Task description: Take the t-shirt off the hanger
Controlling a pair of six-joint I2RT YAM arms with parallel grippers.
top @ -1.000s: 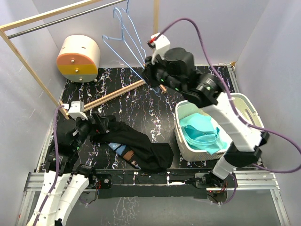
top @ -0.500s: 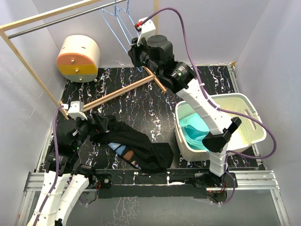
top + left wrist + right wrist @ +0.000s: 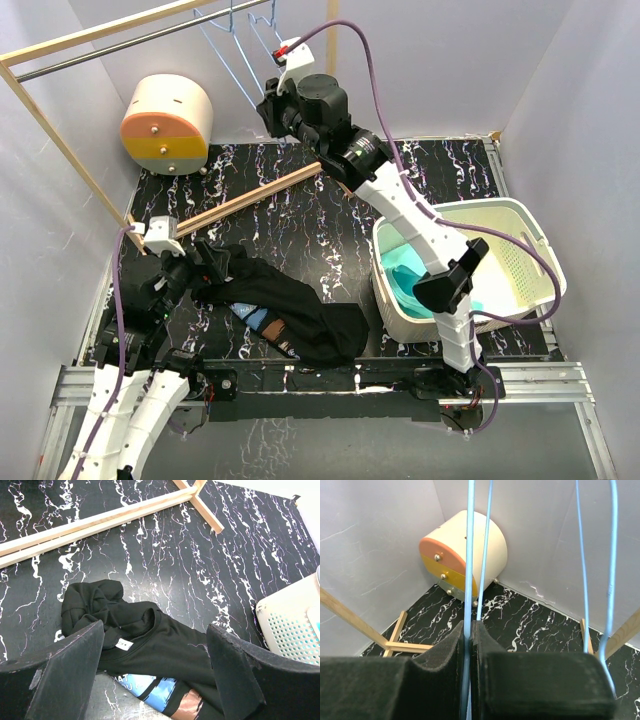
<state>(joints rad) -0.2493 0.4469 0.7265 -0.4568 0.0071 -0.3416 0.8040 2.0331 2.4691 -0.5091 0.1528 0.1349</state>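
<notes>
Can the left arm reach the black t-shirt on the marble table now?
Probably yes: the left end effector hangs open well above the crumpled black fabric t-shirt, and nothing lies between them.

The black, white-veined marble desk (image 3: 330, 215) carries four things. A crumpled black t-shirt (image 3: 290, 305) lies at 7 o'clock. A white laundry basket (image 3: 528, 262) stands at 4 o'clock. A pale wooden rail (image 3: 250, 198) runs from 9 o'clock towards the centre. A cream-and-orange drum cabinet (image 3: 168, 123) sits at 11 o'clock.
</notes>
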